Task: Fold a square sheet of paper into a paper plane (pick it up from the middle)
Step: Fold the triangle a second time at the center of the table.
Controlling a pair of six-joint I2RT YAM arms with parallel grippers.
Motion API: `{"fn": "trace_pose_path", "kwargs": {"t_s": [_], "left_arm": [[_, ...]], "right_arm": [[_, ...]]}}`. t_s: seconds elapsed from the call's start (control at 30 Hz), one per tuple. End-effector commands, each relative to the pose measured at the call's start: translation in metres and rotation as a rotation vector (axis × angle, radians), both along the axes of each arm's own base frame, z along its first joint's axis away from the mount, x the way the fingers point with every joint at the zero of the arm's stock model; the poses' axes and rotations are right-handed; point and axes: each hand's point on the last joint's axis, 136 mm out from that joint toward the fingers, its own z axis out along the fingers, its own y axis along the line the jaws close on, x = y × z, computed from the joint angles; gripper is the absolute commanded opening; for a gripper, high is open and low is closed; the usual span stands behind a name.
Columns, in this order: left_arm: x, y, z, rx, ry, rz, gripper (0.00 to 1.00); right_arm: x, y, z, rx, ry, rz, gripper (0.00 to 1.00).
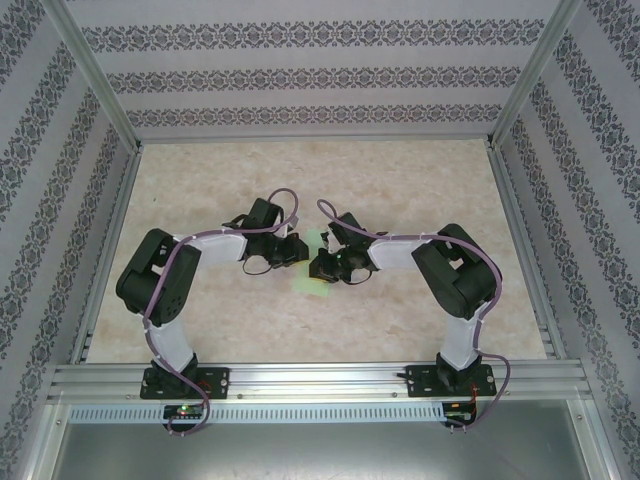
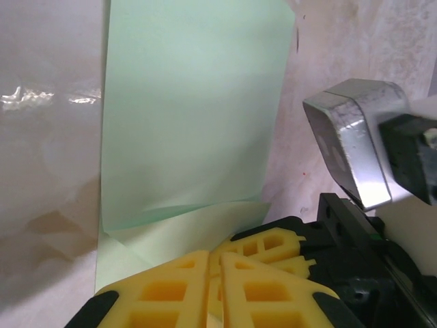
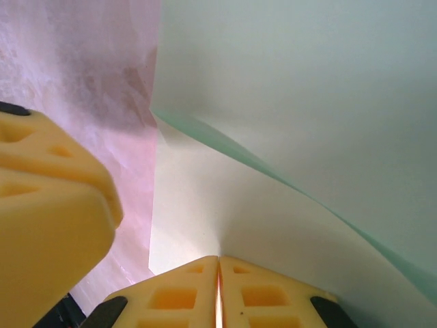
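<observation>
Lying at the middle of the table (image 1: 420,190), the square sheet of paper (image 1: 312,284) (image 2: 191,116) (image 3: 307,89) is found between the two grippers, which are brought close together over it. The left gripper (image 1: 298,256) (image 2: 215,277) is seen closing, its yellow tips over the sheet's near edge. The paper stretches away from them, one layer raised along a crease. The right gripper (image 1: 322,266) (image 3: 218,290) is clamped on the paper, and a lifted flap is curved above its fingertips.
</observation>
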Motion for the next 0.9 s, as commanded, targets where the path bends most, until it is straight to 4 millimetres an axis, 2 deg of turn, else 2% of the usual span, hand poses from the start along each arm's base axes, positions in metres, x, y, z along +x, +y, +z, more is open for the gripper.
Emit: {"fn": "trace_pose_path", "kwargs": {"t_s": [0.0, 0.3, 0.5, 0.87], "left_arm": [[-0.003, -0.004, 0.006, -0.021, -0.033, -0.018, 0.12], [-0.003, -0.008, -0.011, -0.018, 0.005, -0.017, 0.11], [-0.004, -0.001, -0.036, 0.045, 0.047, 0.003, 0.1], [-0.01, 0.012, -0.057, 0.128, 0.077, 0.024, 0.1]], "right_arm": [[-0.001, -0.002, -0.012, -0.036, 0.004, -0.014, 0.1], [0.001, 0.0, -0.01, -0.022, -0.002, -0.02, 0.1], [0.002, 0.002, -0.006, -0.01, -0.007, -0.018, 0.1], [-0.006, -0.001, 0.001, -0.036, -0.012, 0.011, 0.13]]}}
